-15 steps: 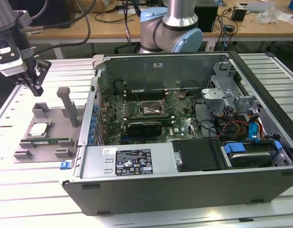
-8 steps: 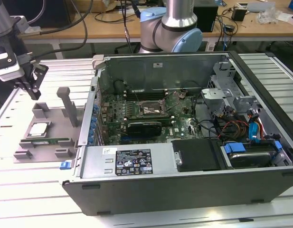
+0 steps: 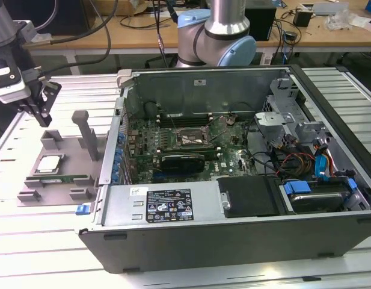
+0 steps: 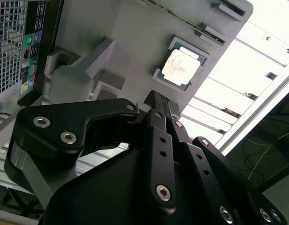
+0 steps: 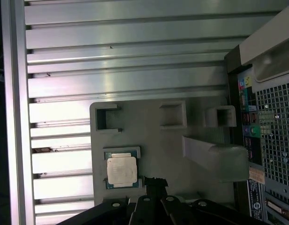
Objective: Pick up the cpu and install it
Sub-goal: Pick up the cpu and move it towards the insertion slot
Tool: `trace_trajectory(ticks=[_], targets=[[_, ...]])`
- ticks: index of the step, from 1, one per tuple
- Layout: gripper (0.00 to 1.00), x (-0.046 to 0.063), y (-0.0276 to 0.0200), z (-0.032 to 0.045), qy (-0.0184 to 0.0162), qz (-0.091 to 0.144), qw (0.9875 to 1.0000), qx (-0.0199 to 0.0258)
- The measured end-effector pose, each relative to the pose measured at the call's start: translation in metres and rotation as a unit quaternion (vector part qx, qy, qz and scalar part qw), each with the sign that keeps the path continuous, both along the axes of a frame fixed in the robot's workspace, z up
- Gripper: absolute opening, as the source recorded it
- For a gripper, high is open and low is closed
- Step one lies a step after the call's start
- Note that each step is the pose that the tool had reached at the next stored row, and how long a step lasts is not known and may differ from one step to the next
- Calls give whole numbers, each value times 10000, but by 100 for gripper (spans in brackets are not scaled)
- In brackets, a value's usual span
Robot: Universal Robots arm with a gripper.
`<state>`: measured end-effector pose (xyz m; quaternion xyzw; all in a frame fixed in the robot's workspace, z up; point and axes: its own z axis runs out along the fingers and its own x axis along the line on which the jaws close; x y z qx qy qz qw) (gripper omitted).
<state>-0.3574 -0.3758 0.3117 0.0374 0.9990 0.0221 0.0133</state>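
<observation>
The cpu (image 3: 49,164) is a small square chip with a shiny metal top. It lies flat in a recess of the grey holder tray (image 3: 68,158) on the exterior view's left. Both wrist views show it too: cpu (image 4: 181,65), cpu (image 5: 122,169). My gripper (image 3: 41,113) hangs above the tray's far left corner, apart from the chip. Its black fingers are shut together with nothing between them, as seen at the gripper (image 4: 156,99) and the gripper (image 5: 153,181). The dark metal socket frame (image 3: 188,138) sits on the motherboard inside the open computer case (image 3: 233,205).
A long green memory stick (image 3: 60,179) lies on the tray in front of the chip. One tall grey post rises from the tray beside the case wall. The slatted metal table (image 3: 41,241) extends around the tray. Cables and drive bays (image 3: 311,162) fill the case's right side.
</observation>
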Motion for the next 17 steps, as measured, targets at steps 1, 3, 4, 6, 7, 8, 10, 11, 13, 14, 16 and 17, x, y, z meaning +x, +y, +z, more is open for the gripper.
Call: trace_trajectory(ticks=[1, 3, 4, 6, 7, 8, 10, 11, 13, 14, 16, 17], targets=[[11, 0, 0, 0, 0, 0, 10000, 0], [11, 0, 0, -2, 0, 0, 10000, 0], [11, 0, 0, -5, -1, 0, 10000, 1], [11, -18, 1, -19, -3, -1, 10000, 1], [11, -41, 0, -31, -5, 0, 10000, 0], [11, -71, -1, -52, -6, 0, 10000, 0], [11, -116, -4, -98, -10, 0, 10000, 1], [11, -146, -4, -135, -13, 0, 10000, 1], [11, -184, -4, -206, -14, 0, 10000, 0], [11, -192, -4, -226, -14, 0, 10000, 0], [11, -218, -5, -270, -13, 0, 10000, 0], [11, -233, -6, -294, -13, 0, 10000, 0]])
